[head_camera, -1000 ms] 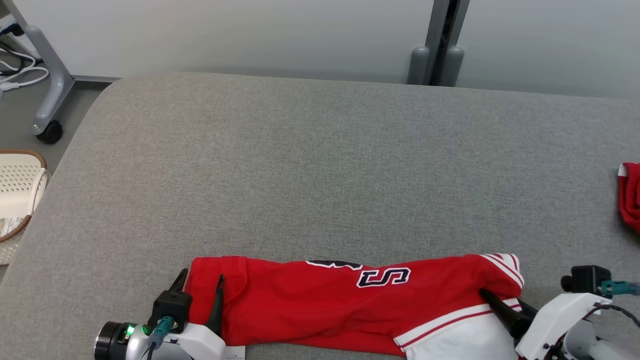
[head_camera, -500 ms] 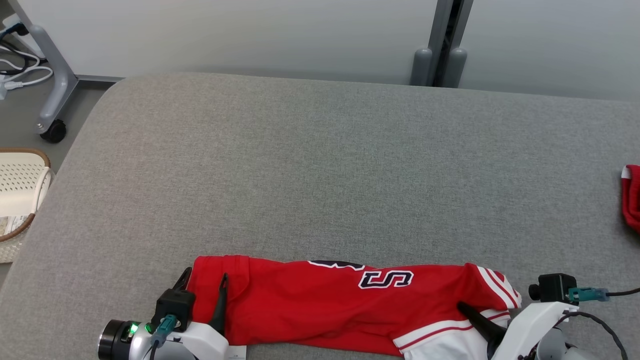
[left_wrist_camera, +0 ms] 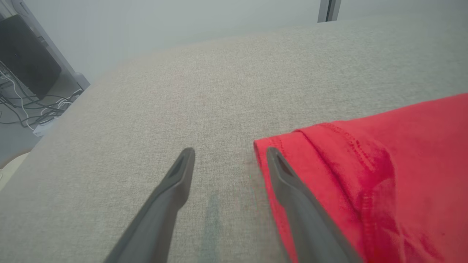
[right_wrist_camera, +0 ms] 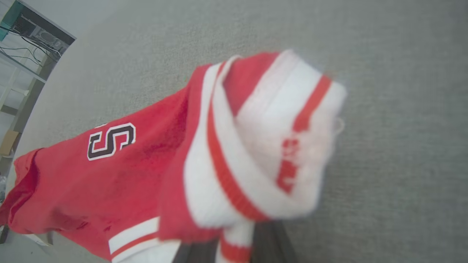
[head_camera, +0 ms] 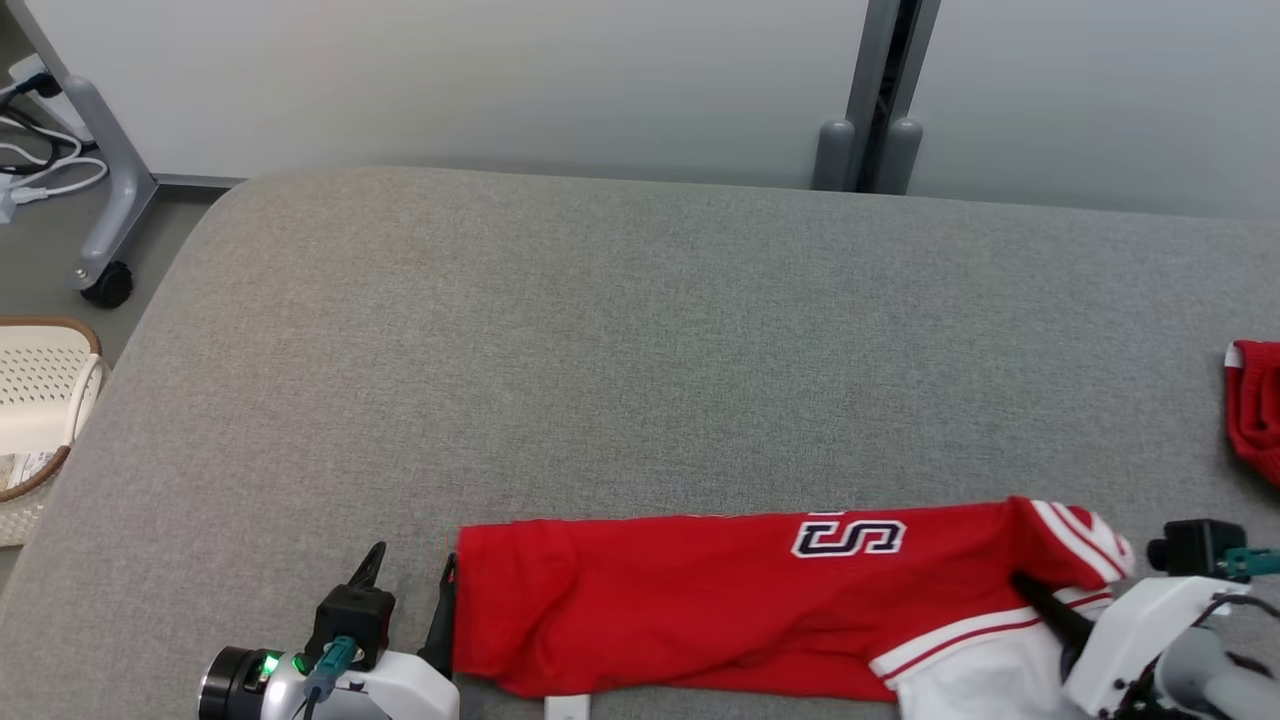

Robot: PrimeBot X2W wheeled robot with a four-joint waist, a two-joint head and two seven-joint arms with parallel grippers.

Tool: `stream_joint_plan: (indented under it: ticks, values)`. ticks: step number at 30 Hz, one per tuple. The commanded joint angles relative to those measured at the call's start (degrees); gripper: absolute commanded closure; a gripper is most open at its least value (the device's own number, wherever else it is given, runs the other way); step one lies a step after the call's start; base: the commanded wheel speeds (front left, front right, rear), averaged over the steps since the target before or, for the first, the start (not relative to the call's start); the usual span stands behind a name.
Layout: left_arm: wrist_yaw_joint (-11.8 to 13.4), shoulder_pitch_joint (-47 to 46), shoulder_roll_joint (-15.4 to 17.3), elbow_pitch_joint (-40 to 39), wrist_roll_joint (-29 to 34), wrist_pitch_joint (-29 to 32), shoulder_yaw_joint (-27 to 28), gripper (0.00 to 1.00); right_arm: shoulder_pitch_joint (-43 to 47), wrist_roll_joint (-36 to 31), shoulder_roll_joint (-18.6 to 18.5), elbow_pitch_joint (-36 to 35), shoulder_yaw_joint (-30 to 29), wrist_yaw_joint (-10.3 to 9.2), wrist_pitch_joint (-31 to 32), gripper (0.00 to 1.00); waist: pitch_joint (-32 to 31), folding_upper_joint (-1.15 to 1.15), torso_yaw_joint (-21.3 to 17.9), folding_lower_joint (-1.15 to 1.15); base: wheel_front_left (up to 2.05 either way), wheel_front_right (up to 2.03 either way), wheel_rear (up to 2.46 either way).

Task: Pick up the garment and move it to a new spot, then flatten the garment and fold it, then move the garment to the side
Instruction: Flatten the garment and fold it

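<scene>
Red garment with white striped trim (head_camera: 720, 600) lies as a long band along the near edge of the grey fabric-covered table (head_camera: 640, 350), dark "S" facing up. Left gripper (head_camera: 414, 556) has its fingers spread with nothing between them, low over bare table. Its inner finger (left_wrist_camera: 292, 193) sits right at the garment's left hem. Right gripper (head_camera: 1032, 592) is clamped on the striped right end, cloth bunched over its fingers. A broad stretch of bare grey surface runs from the garment to the far edge. Second red cloth bundle (head_camera: 1255, 410) sits at the table's right edge, well apart. White perforated basket (head_camera: 40, 390) stands off the left edge.
</scene>
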Motion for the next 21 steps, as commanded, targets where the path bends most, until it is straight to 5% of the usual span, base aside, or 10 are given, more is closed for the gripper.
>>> stream_joint_plan:
  ticks: [1,13,21]
  values:
    - [-0.14,0.39,0.04,0.03,0.42,-0.21,0.19,0.0,-1.04,-0.37,-1.59,1.12,-0.01,-0.02,0.04,1.0,-0.19,0.0,-0.09,0.0,0.0,0.0,0.0]
    - [0.06,0.58,-0.43,-0.03,0.33,-0.21,0.16,0.0,-8.31,-6.14,-9.77,12.46,3.47,-0.02,3.93,1.0,-0.67,0.0,-0.16,0.0,0.0,0.0,0.0]
    - [0.19,0.52,-0.61,-0.01,0.04,-0.21,0.17,0.0,-11.89,-8.26,-9.0,17.65,5.36,-0.02,6.32,1.0,-0.8,0.0,0.16,0.0,0.0,0.0,0.0]
